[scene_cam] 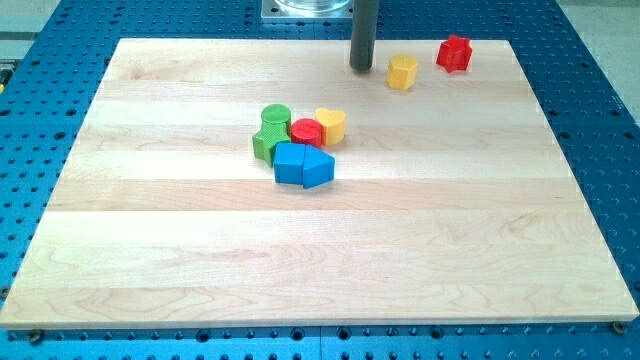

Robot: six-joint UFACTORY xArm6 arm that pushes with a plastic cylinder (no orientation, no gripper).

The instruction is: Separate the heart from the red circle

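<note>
A yellow heart [331,124] sits near the board's middle, touching the right side of a red circle [306,133]. My tip [361,67] stands at the view's top, well above and slightly right of the heart, apart from it. The rod rises out of the view's top edge. The red circle is hemmed in by a green circle [276,116] and a green star-like block [268,142] on its left, and blue blocks below.
A blue cube [290,164] and a blue triangular block [318,168] lie together just below the red circle. A yellow hexagon [402,72] is right of my tip, and a red star-like block [454,53] lies further right. The wooden board [320,280] rests on a blue perforated table.
</note>
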